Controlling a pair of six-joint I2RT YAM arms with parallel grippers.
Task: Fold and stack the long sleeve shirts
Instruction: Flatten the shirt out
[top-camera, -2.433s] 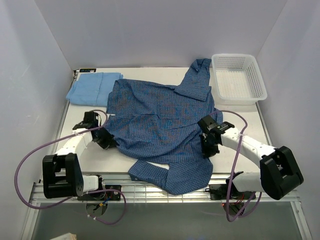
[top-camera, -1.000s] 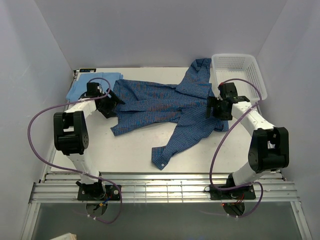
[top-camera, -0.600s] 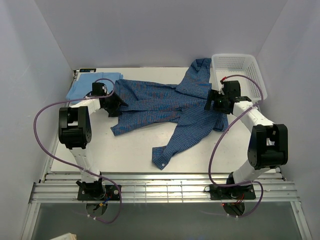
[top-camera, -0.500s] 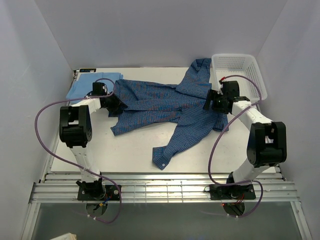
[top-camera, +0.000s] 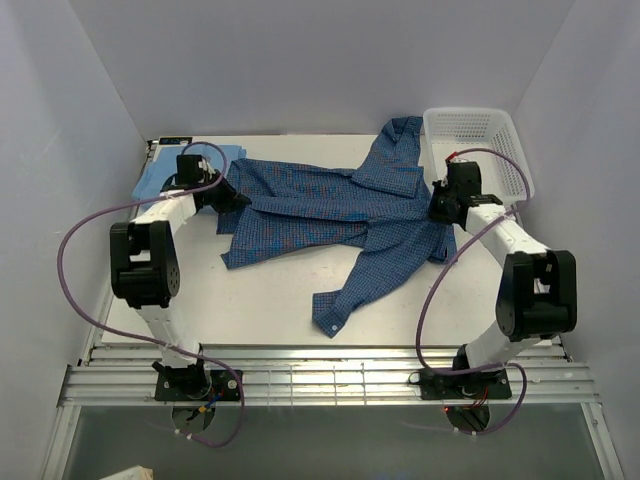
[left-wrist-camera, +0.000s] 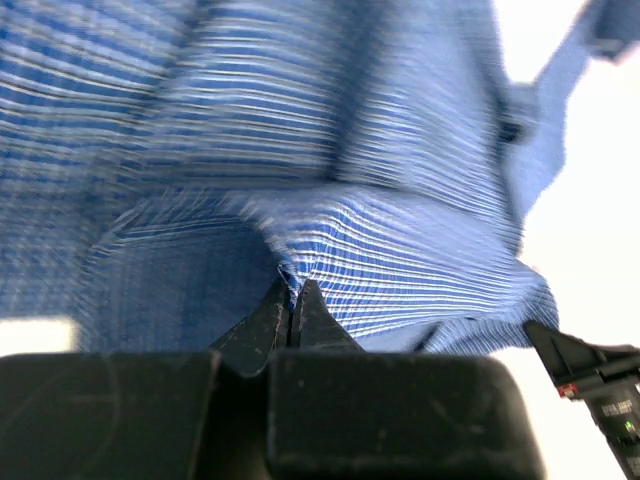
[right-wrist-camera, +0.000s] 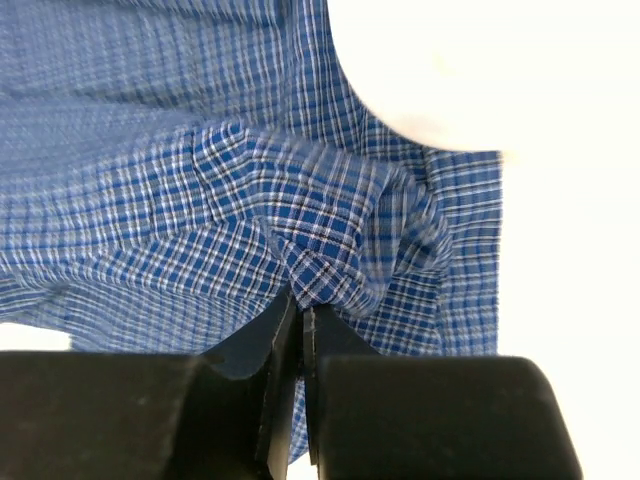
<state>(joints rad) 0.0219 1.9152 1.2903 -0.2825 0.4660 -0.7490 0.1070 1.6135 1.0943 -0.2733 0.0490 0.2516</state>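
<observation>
The dark blue checked shirt (top-camera: 320, 205) lies folded lengthwise across the far half of the table, one sleeve trailing toward the front (top-camera: 345, 290). My left gripper (top-camera: 225, 195) is shut on a pinch of the shirt's left end (left-wrist-camera: 400, 270). At the shirt's right end, beside the basket, my right gripper (top-camera: 437, 208) is shut on a bunch of checked cloth (right-wrist-camera: 320, 265). The plain light blue shirt (top-camera: 165, 178) lies folded at the far left corner, partly behind the left arm.
A white mesh basket (top-camera: 478, 150) stands at the far right corner, close to the right arm. The table (top-camera: 250, 310) has a bare white surface in front of the shirt. Purple cables loop from both arms.
Both grippers have shut on the shirt's ends. The shirt has shifted a little, and the trailing sleeve end lies slightly further right than before.
</observation>
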